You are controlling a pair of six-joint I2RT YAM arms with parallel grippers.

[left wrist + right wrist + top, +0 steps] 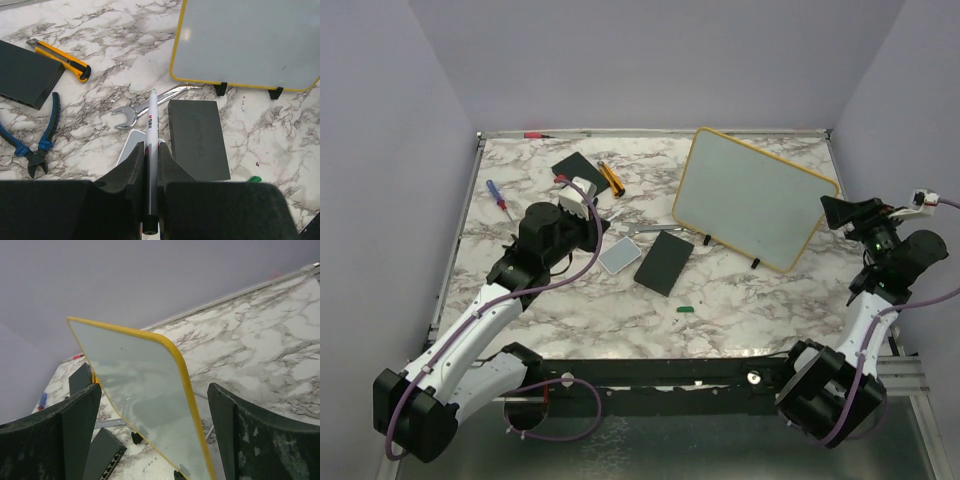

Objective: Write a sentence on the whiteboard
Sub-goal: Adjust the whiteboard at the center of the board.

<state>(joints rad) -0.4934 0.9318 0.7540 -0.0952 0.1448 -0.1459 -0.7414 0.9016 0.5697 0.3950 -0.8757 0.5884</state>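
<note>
Whiteboard (pixel 750 195) propped upright; left gripper (pixel 151 156) pinching marker (pixel 152 115); right gripper (pixel 155 390) jaws spread near board edge

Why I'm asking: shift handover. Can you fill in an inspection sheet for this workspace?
Surface: marble-patterned table, flat.
Job's things: whiteboard propped on small black feet, blank, no writing seen; marker pointing toward it.
Clutter: knife, wrench, pliers, two black slabs, pad, screwdriver, small green piece, perhaps a cap.
Grippers: left gripper shut on the marker; right gripper open, one finger on each side of the whiteboard's edge.
Cables: purple cables along both arms, one loop below the left base.
Surroundings: plain walls; metal rails around the table, a red-handled tool at the back rail.
</note>
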